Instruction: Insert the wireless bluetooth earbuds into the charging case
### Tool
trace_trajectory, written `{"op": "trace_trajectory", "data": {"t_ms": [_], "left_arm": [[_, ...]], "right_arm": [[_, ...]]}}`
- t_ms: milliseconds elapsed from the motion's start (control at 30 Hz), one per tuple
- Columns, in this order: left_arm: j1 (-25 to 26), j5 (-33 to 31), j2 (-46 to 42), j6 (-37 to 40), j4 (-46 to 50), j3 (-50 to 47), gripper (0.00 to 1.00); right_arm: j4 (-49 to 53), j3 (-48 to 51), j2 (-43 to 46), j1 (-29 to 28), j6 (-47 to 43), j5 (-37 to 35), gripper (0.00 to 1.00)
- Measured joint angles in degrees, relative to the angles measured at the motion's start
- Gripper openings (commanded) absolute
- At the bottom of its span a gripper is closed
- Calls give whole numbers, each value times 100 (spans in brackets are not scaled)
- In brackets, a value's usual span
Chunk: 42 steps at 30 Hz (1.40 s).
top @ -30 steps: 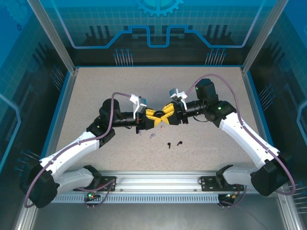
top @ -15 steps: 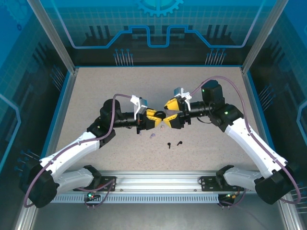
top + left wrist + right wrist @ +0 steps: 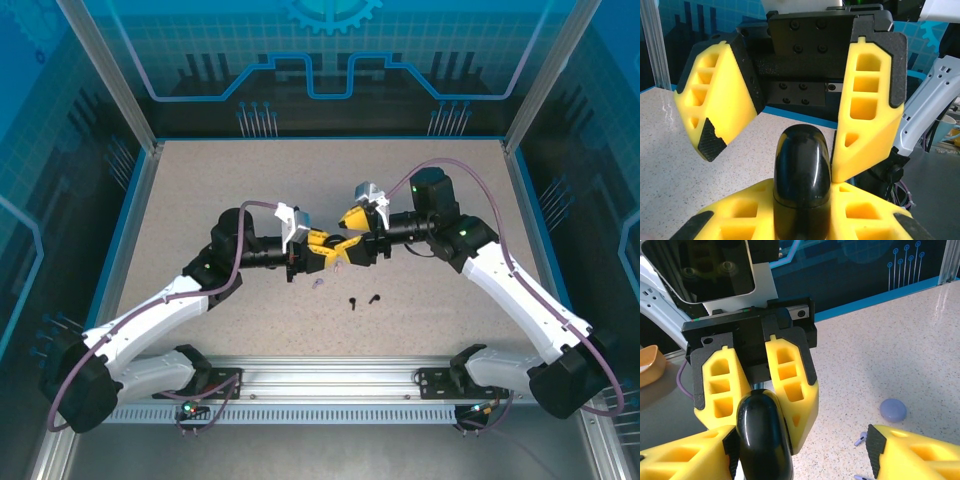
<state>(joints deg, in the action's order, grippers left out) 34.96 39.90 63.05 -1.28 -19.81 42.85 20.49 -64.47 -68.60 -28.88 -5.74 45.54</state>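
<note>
A glossy black oval charging case (image 3: 801,175) with a seam round its middle stands between the yellow fingers of my left gripper (image 3: 801,205), which is shut on it above the middle of the table (image 3: 328,250). My right gripper (image 3: 348,236) faces it, open, its fingers straddling the case (image 3: 762,435). One finger (image 3: 867,115) lies against the case's side and the other (image 3: 715,105) stands well apart. Two black earbuds (image 3: 353,301) (image 3: 374,297) and a lilac earbud (image 3: 317,284) lie on the table just in front. Two lilac earbuds (image 3: 860,440) (image 3: 862,477) show under my right gripper (image 3: 802,450).
A closed round lilac case (image 3: 893,410) sits on the speckled table (image 3: 200,200) close to the lilac buds. Blue walls and aluminium posts (image 3: 110,80) fence the table. The arm bases are on the rail (image 3: 330,385) at the near edge.
My right gripper has opened: its fingers, earlier closed at the case, now stand spread around it. The left gripper has kept its hold and hardly moved.
</note>
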Motion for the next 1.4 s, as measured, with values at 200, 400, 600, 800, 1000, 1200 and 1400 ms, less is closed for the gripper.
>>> {"op": "trace_trajectory", "data": {"t_ms": [200, 400, 600, 800, 1000, 1200, 1400], "left_arm": [[4, -81, 0, 22, 24, 0, 3], [4, -155, 0, 37, 46, 0, 1], [22, -153, 0, 42, 66, 0, 1], [63, -125, 0, 127, 66, 0, 1], [81, -116, 0, 149, 85, 0, 1], [103, -225, 0, 254, 153, -2, 0], [133, -466, -94, 479, -11, -278, 0]], "right_arm": [[2, -4, 0, 7, 46, -120, 70], [-26, -20, 0, 79, 153, -149, 71], [-81, -138, 0, 190, 214, -225, 74], [-105, -166, -17, 258, 238, -361, 75], [-96, -201, -44, 271, 280, -376, 76], [111, -275, 203, 319, 619, -662, 78], [730, -278, 997, 341, 1637, -1982, 78]]}}
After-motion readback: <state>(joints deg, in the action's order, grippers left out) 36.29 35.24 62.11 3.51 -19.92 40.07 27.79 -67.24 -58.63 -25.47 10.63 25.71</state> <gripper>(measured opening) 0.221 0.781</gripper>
